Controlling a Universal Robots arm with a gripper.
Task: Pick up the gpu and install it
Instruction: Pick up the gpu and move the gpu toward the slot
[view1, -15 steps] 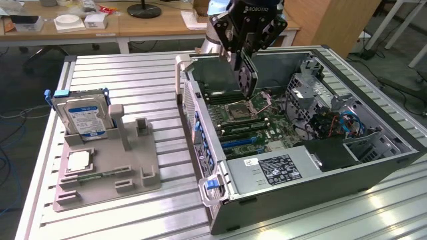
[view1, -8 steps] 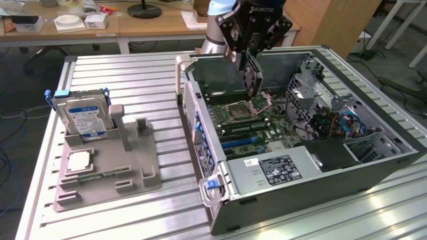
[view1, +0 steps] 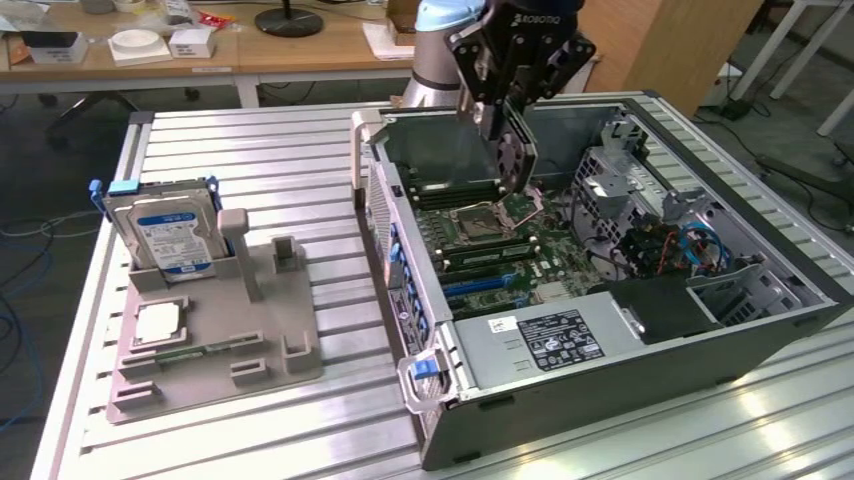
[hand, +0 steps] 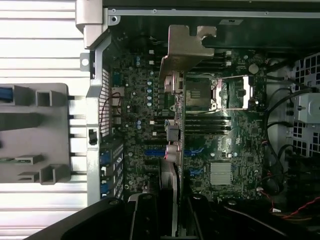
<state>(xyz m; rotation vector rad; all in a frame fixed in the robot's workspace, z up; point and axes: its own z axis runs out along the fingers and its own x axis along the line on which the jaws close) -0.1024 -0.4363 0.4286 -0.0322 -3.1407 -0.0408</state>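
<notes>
The gripper (view1: 505, 105) hung above the open computer case (view1: 641, 390) — fingers clamped on the gpu (view1: 517, 160), held edge-down over the motherboard (hand: 225, 135).

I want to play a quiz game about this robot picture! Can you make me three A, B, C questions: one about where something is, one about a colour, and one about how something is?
1. Where is the gpu?
A) lying on the grey stand
B) held by the gripper above the computer case
C) on the wooden desk

2. What colour is the frame around the hard drive?
A) red
B) yellow
C) blue

3. How is the computer case?
A) open, with the motherboard showing
B) shut tight
C) turned upside down

Answers:
1 B, because the gripper clamps the gpu over the case.
2 C, because a blue frame wraps the upright hard drive.
3 A, because you can look straight in at the motherboard.
</notes>
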